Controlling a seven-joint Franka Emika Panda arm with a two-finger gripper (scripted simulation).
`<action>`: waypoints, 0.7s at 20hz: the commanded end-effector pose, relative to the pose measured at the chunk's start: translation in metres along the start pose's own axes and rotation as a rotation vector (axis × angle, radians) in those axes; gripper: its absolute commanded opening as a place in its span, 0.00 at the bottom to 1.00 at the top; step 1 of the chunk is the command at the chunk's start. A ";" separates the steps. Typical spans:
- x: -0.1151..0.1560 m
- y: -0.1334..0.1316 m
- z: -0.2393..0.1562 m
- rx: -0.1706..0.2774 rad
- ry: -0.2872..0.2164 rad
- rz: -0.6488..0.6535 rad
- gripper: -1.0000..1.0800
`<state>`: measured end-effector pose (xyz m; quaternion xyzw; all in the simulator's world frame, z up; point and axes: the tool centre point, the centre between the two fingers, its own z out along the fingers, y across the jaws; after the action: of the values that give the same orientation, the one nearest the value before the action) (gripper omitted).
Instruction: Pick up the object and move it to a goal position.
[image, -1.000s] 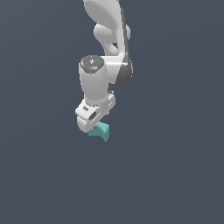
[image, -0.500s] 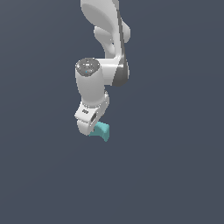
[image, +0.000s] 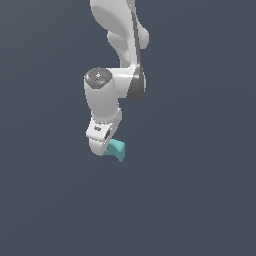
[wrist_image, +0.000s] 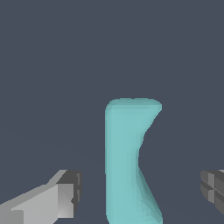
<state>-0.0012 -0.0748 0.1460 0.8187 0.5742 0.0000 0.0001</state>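
Between the fingertips of the gripper (wrist_image: 140, 194) stands the one teal block (wrist_image: 129, 162), seen from the wrist with bare dark surface on both sides of it. The jaws are spread wide: one finger (wrist_image: 65, 197) sits clear of the block's flat side, the other finger (wrist_image: 213, 189) well off its arched, cut-away side, and neither touches it. Nothing is held.

In the exterior view the gripper (image: 102, 145) hangs low over the block (image: 118, 149), whose teal body juts out from under it toward the exterior view's right; the fingertips themselves are hidden behind the hand there. Above it rises the single white arm (image: 112, 75), running up out of the top of the picture.

The bench (image: 200, 200) is a plain dark grey surface filling both views. No edge or corner of it shows, so the block cannot be placed against them. Open surface surrounds the block on all sides.

Count: one arm, one gripper, one block.
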 end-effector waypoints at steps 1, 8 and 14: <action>0.000 0.000 0.000 0.000 0.000 -0.007 0.96; 0.000 0.000 0.014 0.000 0.000 -0.004 0.96; 0.000 -0.001 0.043 0.000 0.001 -0.007 0.96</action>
<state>-0.0026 -0.0746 0.1090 0.8169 0.5767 -0.0002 -0.0004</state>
